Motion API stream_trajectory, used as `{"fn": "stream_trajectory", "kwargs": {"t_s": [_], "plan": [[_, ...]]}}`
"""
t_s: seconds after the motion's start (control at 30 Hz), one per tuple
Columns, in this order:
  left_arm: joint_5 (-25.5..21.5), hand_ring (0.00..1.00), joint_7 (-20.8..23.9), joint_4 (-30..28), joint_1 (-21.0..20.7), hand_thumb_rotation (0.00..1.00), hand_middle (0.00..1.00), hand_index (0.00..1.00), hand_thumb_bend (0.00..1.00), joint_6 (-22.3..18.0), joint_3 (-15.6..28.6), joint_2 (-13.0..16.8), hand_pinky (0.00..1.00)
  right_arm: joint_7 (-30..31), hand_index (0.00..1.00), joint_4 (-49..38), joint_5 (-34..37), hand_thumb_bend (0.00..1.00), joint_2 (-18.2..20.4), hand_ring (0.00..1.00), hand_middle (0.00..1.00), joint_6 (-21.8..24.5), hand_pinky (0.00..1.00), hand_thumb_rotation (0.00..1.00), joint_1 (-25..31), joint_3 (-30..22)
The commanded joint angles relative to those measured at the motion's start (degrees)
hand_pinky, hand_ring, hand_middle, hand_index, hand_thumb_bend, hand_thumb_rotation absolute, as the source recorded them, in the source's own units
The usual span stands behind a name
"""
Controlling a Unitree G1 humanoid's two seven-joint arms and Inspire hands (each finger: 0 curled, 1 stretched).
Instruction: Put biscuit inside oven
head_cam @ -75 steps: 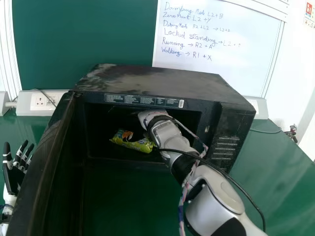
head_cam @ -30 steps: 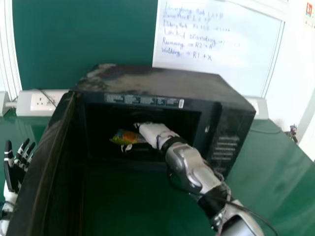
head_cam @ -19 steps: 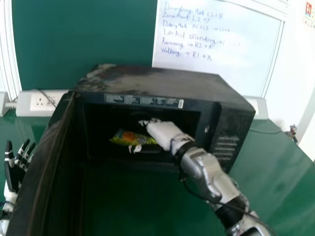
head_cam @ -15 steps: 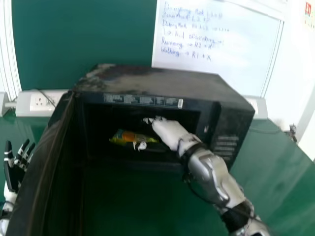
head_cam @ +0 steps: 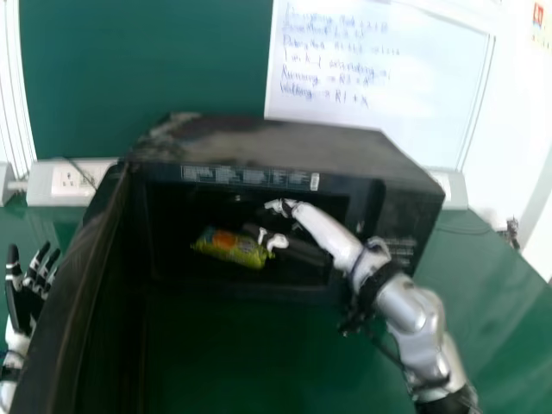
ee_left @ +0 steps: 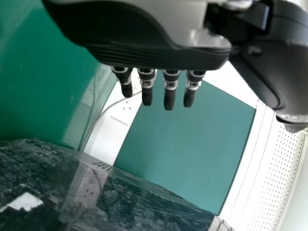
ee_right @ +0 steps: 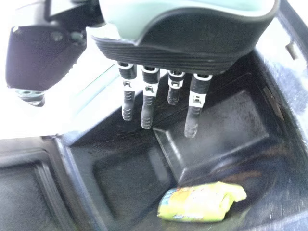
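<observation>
The green biscuit packet (head_cam: 231, 247) lies on the floor of the black oven (head_cam: 285, 138), whose door stands open at the left. My right hand (head_cam: 323, 231) is in the oven's mouth to the right of the packet, fingers straight and holding nothing. In the right wrist view my right hand (ee_right: 192, 103) has its fingers extended, apart from the packet (ee_right: 202, 202). My left hand (head_cam: 30, 289) is raised beyond the door at the far left; the left wrist view shows the left hand (ee_left: 168, 89) with straight fingers.
The open oven door (head_cam: 73, 293) rises between my left hand and the oven's mouth. Behind the oven are a wall socket (head_cam: 73, 179) and a whiteboard (head_cam: 379, 78). The green table (head_cam: 492, 302) extends to the right.
My right hand has drawn back toward the right, its fingers now apart from the packet. The packet stays in the oven. The left hand has kept still.
</observation>
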Motion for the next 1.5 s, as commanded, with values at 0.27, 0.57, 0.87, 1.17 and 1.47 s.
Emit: {"fn": "stream_trajectory", "kwargs": {"t_s": [0.27,0.57,0.87,1.17,1.47], "plan": [[-1.6,0.90,-1.0,-1.9,0.8,0.62,0.92,0.96,0.94,0.2,0.0,0.0,0.84,12.9,0.88,-3.9,22.0,0.86,-2.9,0.84,0.86,13.5,0.75,0.46,1.8,-9.1],[-2.2,0.89,-0.4,-9.1,4.5,0.61,0.91,0.94,0.91,2.3,-4.2,-2.2,0.84,25.2,0.87,1.2,31.2,0.87,-12.6,0.82,0.86,11.0,0.73,0.55,1.0,-12.6],[-1.5,0.91,-1.4,-13.0,7.4,0.64,0.93,0.96,0.85,1.8,-8.2,-3.8,0.86,38.5,0.90,10.8,37.4,0.78,-19.6,0.87,0.89,6.3,0.78,0.60,-0.9,-13.8],[-2.0,0.94,-3.9,-13.9,8.9,0.67,0.95,0.98,0.82,1.7,-10.9,-3.6,0.89,44.9,0.88,21.8,38.9,0.75,-22.7,0.85,0.88,0.4,0.75,0.55,-1.9,-16.2],[0.7,0.94,-4.0,-16.6,11.0,0.66,0.95,0.98,0.84,0.9,-14.3,-4.1,0.90,51.8,0.89,32.7,40.3,0.67,-26.6,0.90,0.91,2.3,0.82,0.43,-3.2,-16.9]]}}
